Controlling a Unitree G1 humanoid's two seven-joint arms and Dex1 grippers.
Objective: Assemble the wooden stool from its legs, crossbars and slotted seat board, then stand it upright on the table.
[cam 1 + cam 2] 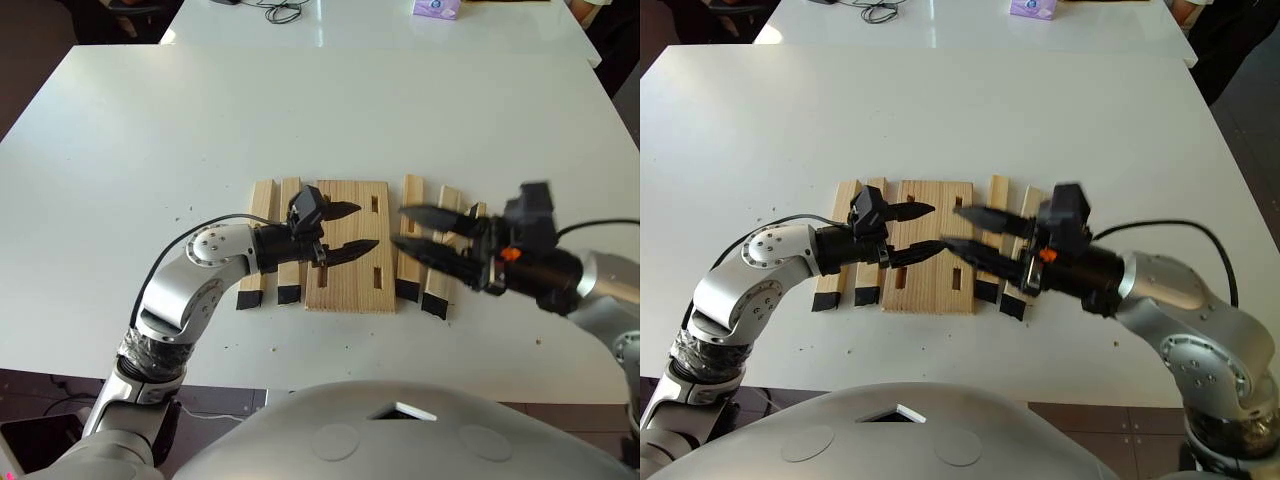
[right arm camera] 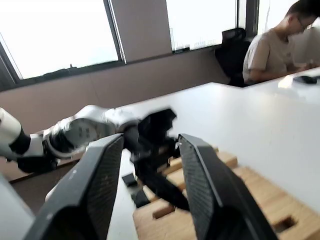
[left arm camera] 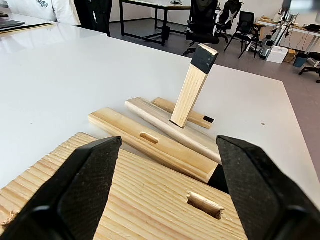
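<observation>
**While Both Pincers Gape, Stool Parts Lie Unjoined**

While the slotted seat board (image 1: 340,285) lies flat on the white table (image 1: 150,130), the left gripper (image 1: 365,226) hovers over its 9 o'clock half, fingers spread and holding nothing. Facing it, the right gripper (image 1: 399,227) hangs at the board's 3 o'clock edge, likewise spread and empty. Two black-tipped legs (image 1: 289,200) lie just beside the board at 9 o'clock. More pieces (image 1: 411,195) lie at 3 o'clock, with one black-capped piece (image 3: 192,85) tilted up on them.
</observation>
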